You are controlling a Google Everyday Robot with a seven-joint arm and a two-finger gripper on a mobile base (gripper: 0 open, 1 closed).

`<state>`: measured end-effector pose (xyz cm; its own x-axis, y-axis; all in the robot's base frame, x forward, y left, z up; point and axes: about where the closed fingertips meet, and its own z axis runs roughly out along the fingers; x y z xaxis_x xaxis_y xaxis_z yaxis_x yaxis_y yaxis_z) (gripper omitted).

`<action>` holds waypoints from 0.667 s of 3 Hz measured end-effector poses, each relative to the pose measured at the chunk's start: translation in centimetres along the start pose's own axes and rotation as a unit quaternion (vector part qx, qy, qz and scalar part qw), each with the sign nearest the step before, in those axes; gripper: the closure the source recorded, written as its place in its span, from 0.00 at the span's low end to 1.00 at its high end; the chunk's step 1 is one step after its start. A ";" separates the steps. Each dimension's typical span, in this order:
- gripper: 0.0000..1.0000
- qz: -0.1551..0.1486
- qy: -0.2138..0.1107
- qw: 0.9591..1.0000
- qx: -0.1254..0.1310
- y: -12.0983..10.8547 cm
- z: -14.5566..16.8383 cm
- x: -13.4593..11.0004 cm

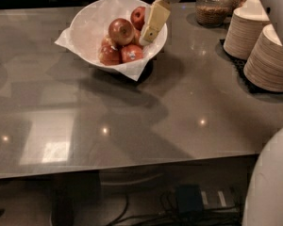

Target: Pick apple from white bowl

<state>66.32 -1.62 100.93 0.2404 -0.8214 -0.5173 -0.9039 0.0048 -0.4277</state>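
Camera view: the step in hand looks like the reach into the bowl [87, 20], with the grasp not yet made. The tool [149, 33] comes down at a slant from the upper right, and its pale tip is inside the bowl's right half, just beside the apple [121, 30]. The tool is apart, but I cannot tell if it touches any fruit.

The apple sits on top of the pile near the bowl's middle, free on its upper and left sides. Nothing grips it as far as can be seen.

The next move, as I judge it, calls for shifting the tool a little to the left so it straddles the apple from above. It would then close on the apple's widest part and lift straight up. The glossy round skin may slip, and a push from the side could roll the apple down into the pile.

The bowl is lined with white paper [66, 36] whose corners poke past the rim. Besides the apple it holds a dark red apple [138, 17] at the back, right beside the tool. It also holds a sticker apple [131, 53] at the front and another red one [108, 54] to its left. These crowd the apple's lower sides.

The bowl stands on the counter [155, 126]. Well to its right are a jar [212, 7] of brownish contents and stacked plates [269, 55].
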 end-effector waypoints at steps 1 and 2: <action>0.00 -0.003 -0.017 1.000 0.000 -1.8 2.0 0.2; 0.19 -0.003 -0.031 0.999 -0.004 -2.9 4.0 0.4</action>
<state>70.46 0.33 98.98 0.2671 -0.7840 -0.5604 -0.9053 -0.0048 -0.4248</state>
